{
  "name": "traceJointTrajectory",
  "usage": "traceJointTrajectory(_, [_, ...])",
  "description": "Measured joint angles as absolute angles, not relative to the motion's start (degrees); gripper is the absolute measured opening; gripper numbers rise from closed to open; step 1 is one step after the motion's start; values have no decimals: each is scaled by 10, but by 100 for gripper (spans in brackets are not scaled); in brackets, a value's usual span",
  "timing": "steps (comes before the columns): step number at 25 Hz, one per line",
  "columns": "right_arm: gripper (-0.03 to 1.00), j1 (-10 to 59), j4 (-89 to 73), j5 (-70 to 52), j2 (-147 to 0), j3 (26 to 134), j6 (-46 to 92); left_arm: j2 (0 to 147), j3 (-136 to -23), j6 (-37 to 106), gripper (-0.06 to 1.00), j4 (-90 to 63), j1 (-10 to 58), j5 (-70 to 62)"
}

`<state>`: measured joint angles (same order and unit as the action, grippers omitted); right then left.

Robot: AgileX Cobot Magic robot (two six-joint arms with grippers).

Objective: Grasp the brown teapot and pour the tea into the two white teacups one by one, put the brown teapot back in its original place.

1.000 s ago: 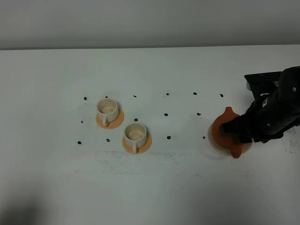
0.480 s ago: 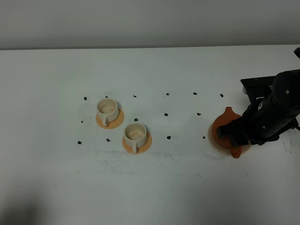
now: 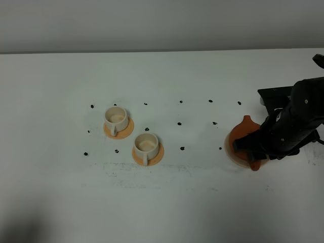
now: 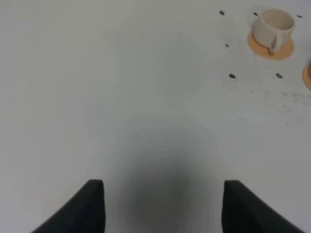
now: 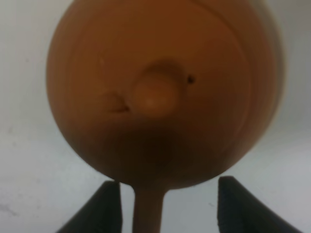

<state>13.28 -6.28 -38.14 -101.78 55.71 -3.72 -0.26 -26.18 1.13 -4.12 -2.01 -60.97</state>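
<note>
The brown teapot [image 3: 241,137] stands with its lid on upon the pale beige coaster [image 3: 228,151] at the right. My right gripper [image 3: 251,152] hovers over it, open. In the right wrist view the teapot [image 5: 160,92] fills the frame, and its handle [image 5: 148,213] lies between the two fingers without touching either. The two white teacups [image 3: 116,118] [image 3: 146,144] stand on orange saucers left of centre. The tea is hidden. My left gripper [image 4: 163,204] is open over bare table, with one teacup [image 4: 275,26] far ahead of it.
Small black dots [image 3: 179,123] mark the white table [image 3: 182,202] between the cups and the teapot. The right arm's dark body [image 3: 298,121] covers the table's right edge. The grey wall [image 3: 162,25] runs along the back.
The right arm has shifted slightly over the teapot, its wrist swinging a little to the left. Teapot, cups and left gripper have stayed put.
</note>
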Motion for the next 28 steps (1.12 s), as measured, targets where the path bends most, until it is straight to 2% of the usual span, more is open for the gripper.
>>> traceJointTrajectory(6, [43, 133, -63, -381, -1021, 557, -36, -3, -262, 11, 50, -41, -20, -610])
traceJointTrajectory(10, [38, 133, -63, -380, -1024, 557, -32, -3, -262, 11, 50, -41, -20, -610])
traceJointTrajectory(15, [9, 135, -67, -384, -1035, 557, 0, -3, -262, 11, 50, -41, -20, -610])
traceJointTrajectory(28, [9, 135, -67, -381, -1035, 557, 15, -3, -262, 11, 50, -41, -20, -610])
